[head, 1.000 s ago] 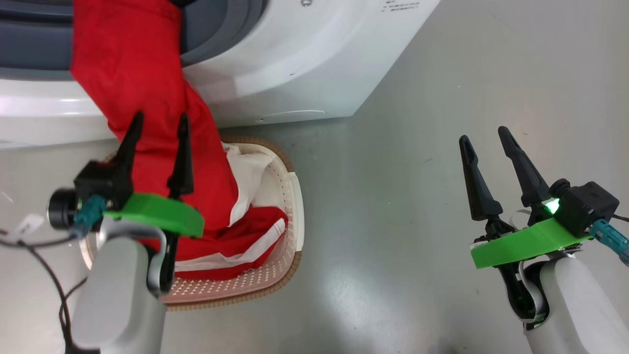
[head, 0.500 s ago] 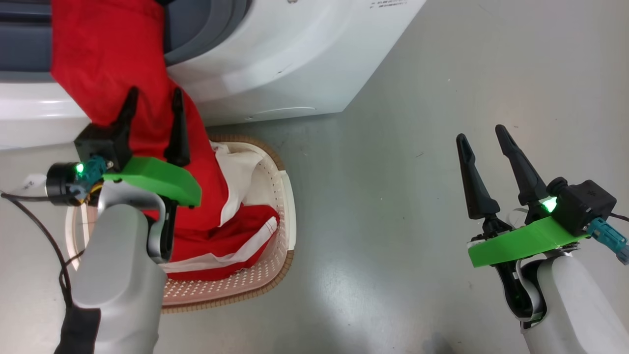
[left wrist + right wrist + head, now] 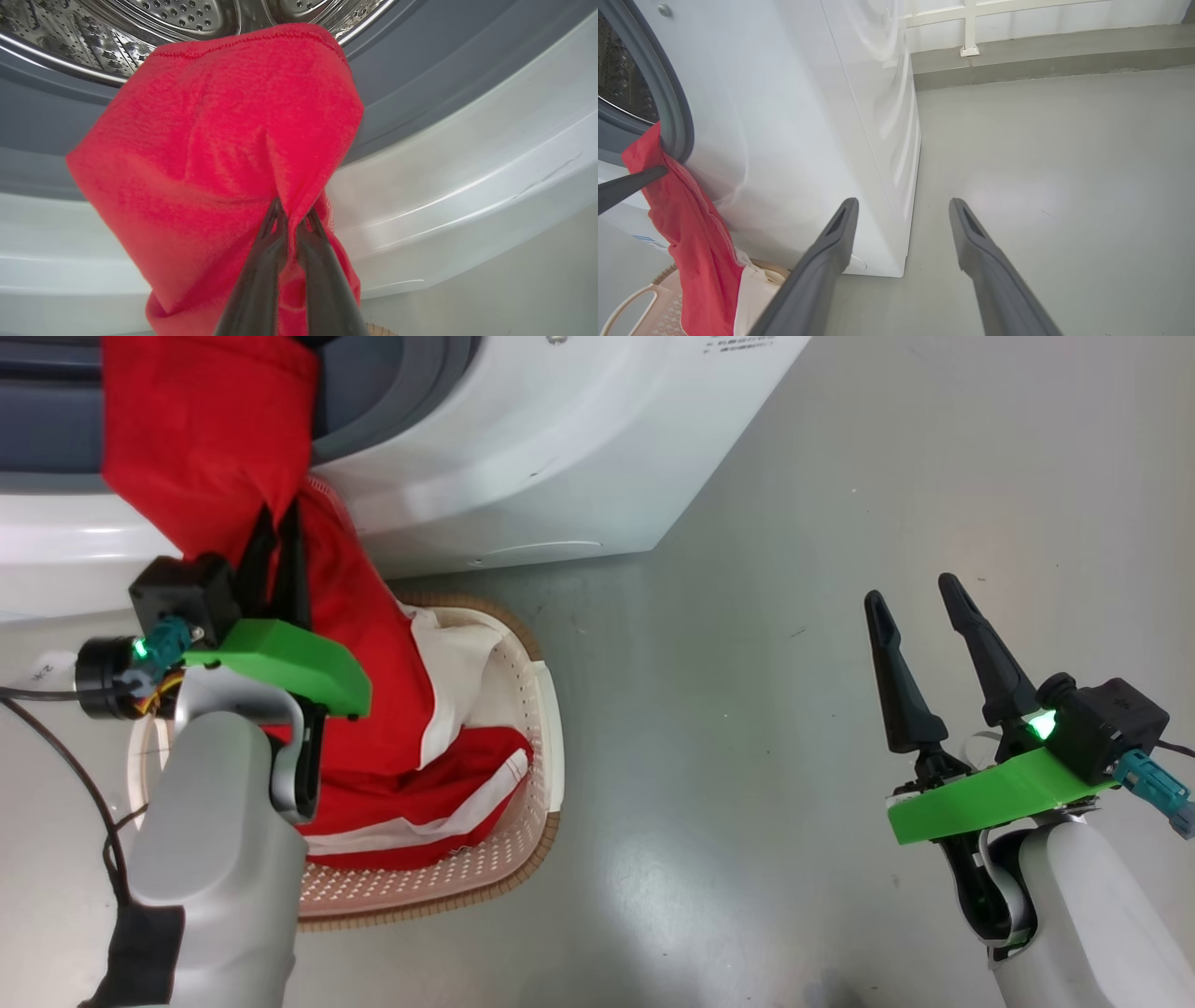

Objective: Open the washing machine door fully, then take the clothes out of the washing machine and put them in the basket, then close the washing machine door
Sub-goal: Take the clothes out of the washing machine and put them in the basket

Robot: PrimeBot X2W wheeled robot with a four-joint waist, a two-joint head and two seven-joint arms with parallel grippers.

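Left gripper (image 3: pixel 276 527): jaws pinched on a fold of the red clothes (image 3: pixel 205 439). Clothes drape from the washing machine (image 3: pixel 523 448) mouth down into the basket (image 3: pixel 448 877) just in front, left side. Right gripper (image 3: pixel 912 593): jaws spread, over the floor (image 3: pixel 747 709), right.

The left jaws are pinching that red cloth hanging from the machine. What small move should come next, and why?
Probably a short pull back and down toward the basket. The left jaws are shut on a fold of the red garment; its top drapes over the washing machine's grey gasket, while its lower end already lies in the basket.
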